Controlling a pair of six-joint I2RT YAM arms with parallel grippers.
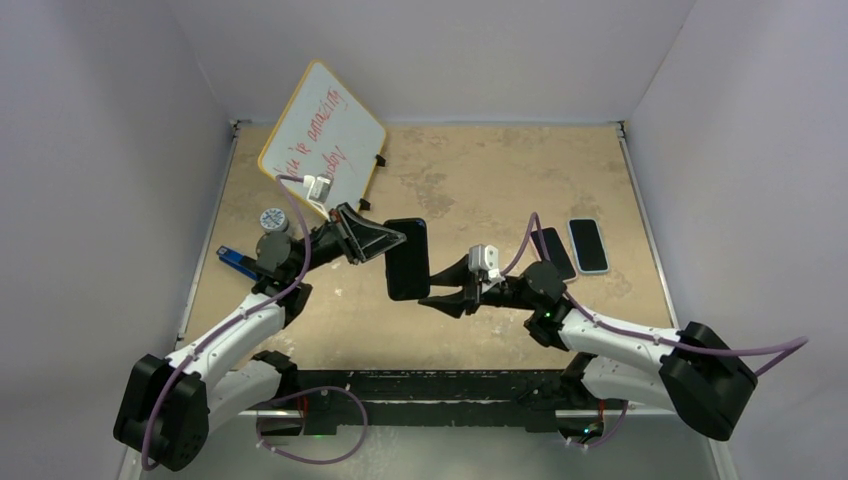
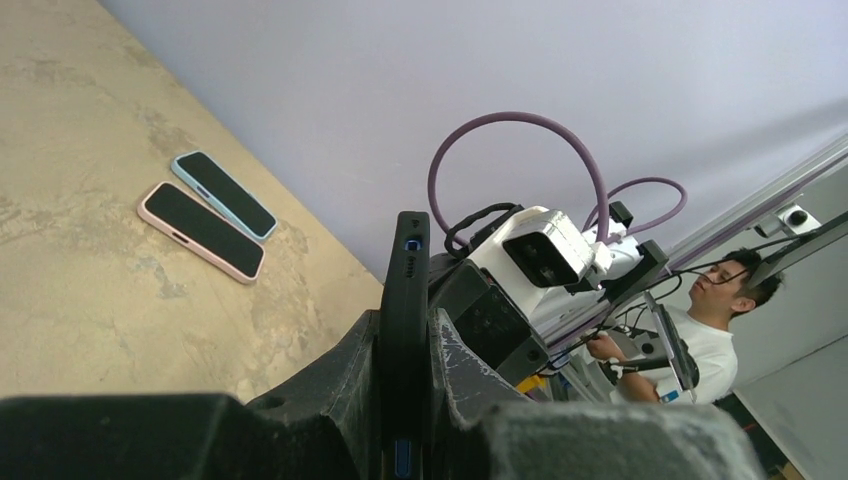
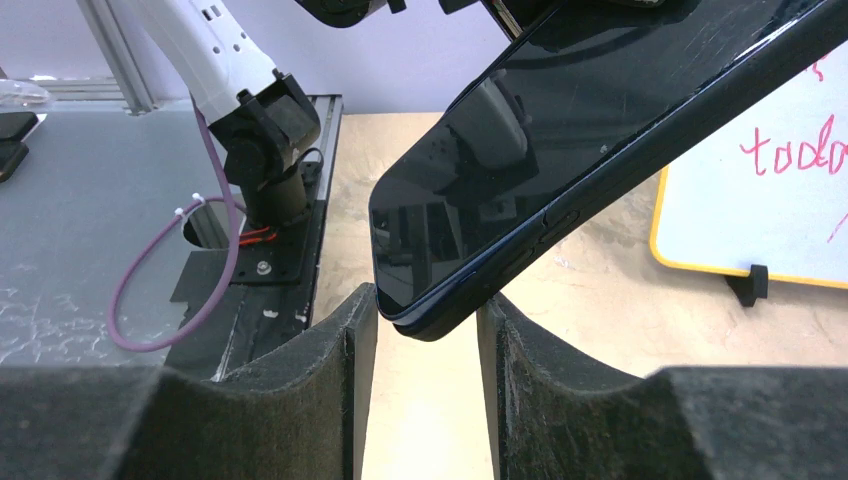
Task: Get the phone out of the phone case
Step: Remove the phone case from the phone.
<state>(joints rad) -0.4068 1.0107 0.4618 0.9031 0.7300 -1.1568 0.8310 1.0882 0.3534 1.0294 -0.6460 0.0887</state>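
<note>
My left gripper (image 1: 395, 243) is shut on a dark phone in a black case (image 1: 407, 259) and holds it on edge above the table's middle. In the left wrist view the cased phone (image 2: 405, 300) stands clamped between both fingers. My right gripper (image 1: 437, 297) is open just right of the phone's lower end. In the right wrist view the phone's lower corner (image 3: 440, 300) sits at the mouth of the open fingers (image 3: 355, 330), screen facing up-left, with gaps on both sides.
A whiteboard (image 1: 322, 135) with red writing stands at the back left. Two more cased phones, one pink (image 2: 200, 230) and one light blue (image 1: 588, 245), lie at the right. A blue object (image 1: 235, 258) and a small round item (image 1: 272, 218) lie at the left.
</note>
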